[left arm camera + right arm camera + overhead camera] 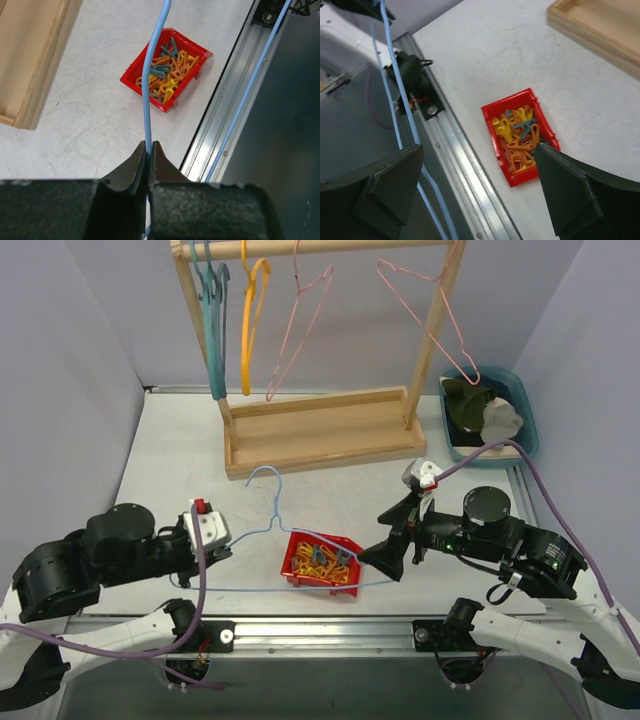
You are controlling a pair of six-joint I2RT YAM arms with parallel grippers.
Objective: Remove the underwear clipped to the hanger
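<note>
i pin the bare blue hanger (145, 95) in the clenched left gripper (149, 148), steadying it at the desk's near edge; the right gripper (477, 172) hangs released above the clip bin (489, 125).

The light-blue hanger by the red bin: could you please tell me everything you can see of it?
The hanger is thin light-blue wire, seemingly coated, with a hook, twisted neck, two sloping shoulders and a long bottom bar. It is bare: no cloth or clips show on it. The left gripper has its jaws shut on the left shoulder, holding it roughly flat near the front edge of the table, hook toward the wooden rack. Its bar runs along the near side of the red bin.
</note>
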